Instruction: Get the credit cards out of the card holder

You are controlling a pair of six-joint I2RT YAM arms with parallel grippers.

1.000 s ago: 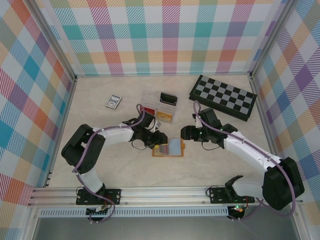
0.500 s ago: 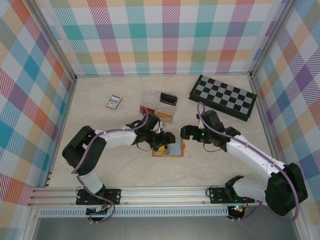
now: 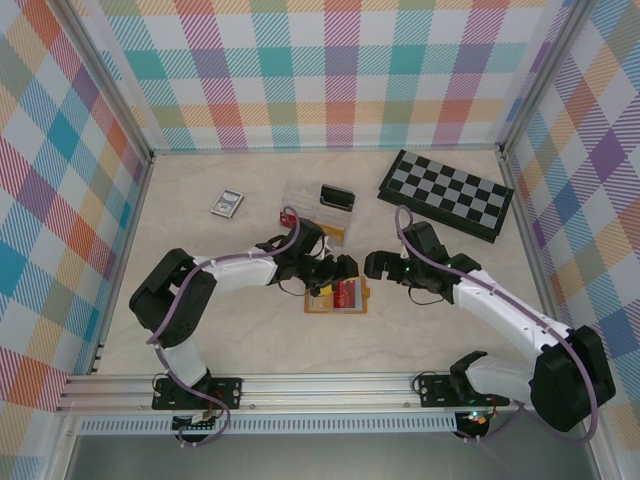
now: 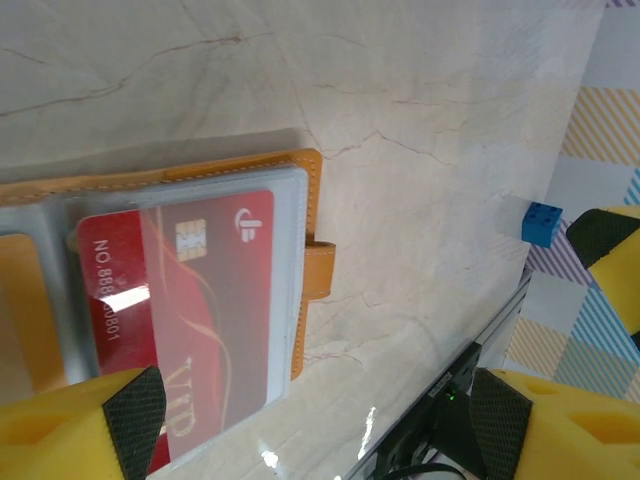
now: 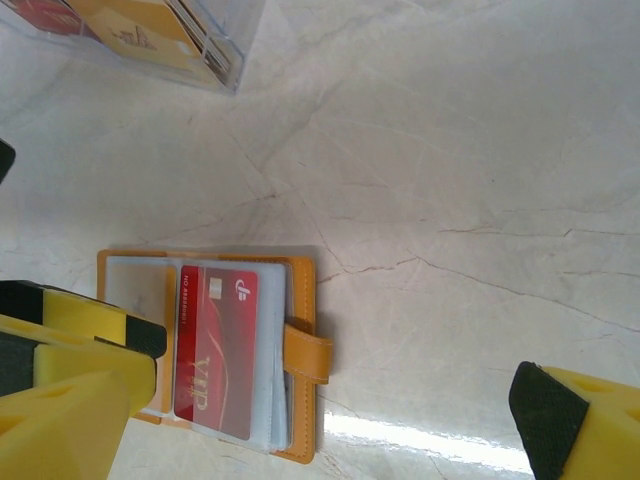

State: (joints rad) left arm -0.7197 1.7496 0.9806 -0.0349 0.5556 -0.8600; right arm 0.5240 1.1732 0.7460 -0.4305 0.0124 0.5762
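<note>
Card holder (image 3: 338, 298) lies spread flat on table (image 3: 260, 335), mid-front, betw. the 2 grippers.

L gripper (image 3: 338, 272): L fingers (image 4: 60, 440) released, set wide apart, nothing pinched. In L wrist view the holder sits below and betw. them. A red card (image 4: 190, 300) is in its clear sleeve, w/ chip + "VIP" readable, and an orange strap tab sticks out the side.

R gripper (image 3: 372, 266): R fingers (image 5: 60, 400) also released and wide, holding nothing. In R wrist view one finger overlaps the holder's end away from the tab; the other is well apart over bare table.

From top, L gripper is over holder's far edge and R gripper just beside its far-right corner. Can't tell if either touches.

Further out:
- clear box (image 3: 312, 212) w/ red + yellow contents, just behind L gripper
- small black item (image 3: 335, 195) behind that
- small card pack (image 3: 227, 203) far left
- chessboard (image 3: 445, 195) far right
- blue block (image 4: 541, 222) near wall foot, L wrist view
</note>
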